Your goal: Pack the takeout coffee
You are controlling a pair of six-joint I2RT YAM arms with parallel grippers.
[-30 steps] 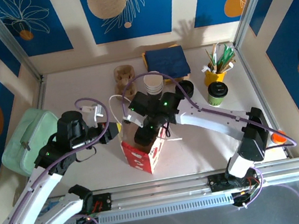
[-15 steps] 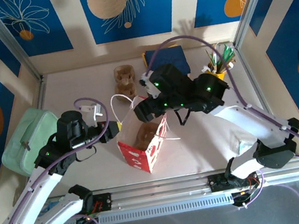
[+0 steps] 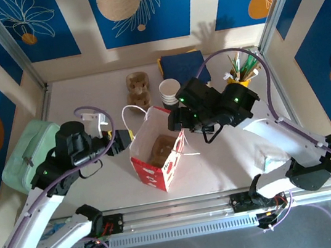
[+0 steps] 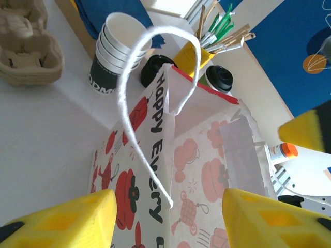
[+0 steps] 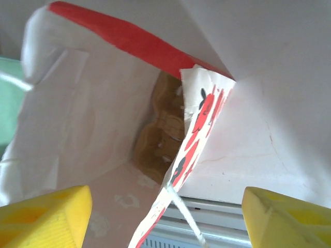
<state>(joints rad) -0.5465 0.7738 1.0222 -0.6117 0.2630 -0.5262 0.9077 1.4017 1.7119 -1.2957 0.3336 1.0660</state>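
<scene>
A: Spotted coffee (image 4: 221,77)?
B: Yes. Standing upright beyond bag (image 3: 157,153), just beside yellow cup (image 4: 194,57). Closer to right gripper (image 5: 166,194), probably off to its right.
A: Holding anything?
B: Nothing. Spread wide over bag mouth. Same for left gripper (image 4: 168,199), agape at bag's edge.
A: Room?
B: Tight, with cup stack (image 4: 116,46) near. Flat pale table (image 3: 220,159).

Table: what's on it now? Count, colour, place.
red-and-white paper gift bag: one, centre, open
brown cardboard cup carriers: two, one in bag, one at back
stack of white paper cups: one, behind bag
green paper cup with black lid: one, beside yellow cup
yellow cup of sticks and straws: one, back right
dark blue napkin pile: one, back
mint green pouch: one, left edge
left hand: yellow, open, astride bag edge
right hand: yellow, open, over bag mouth
</scene>
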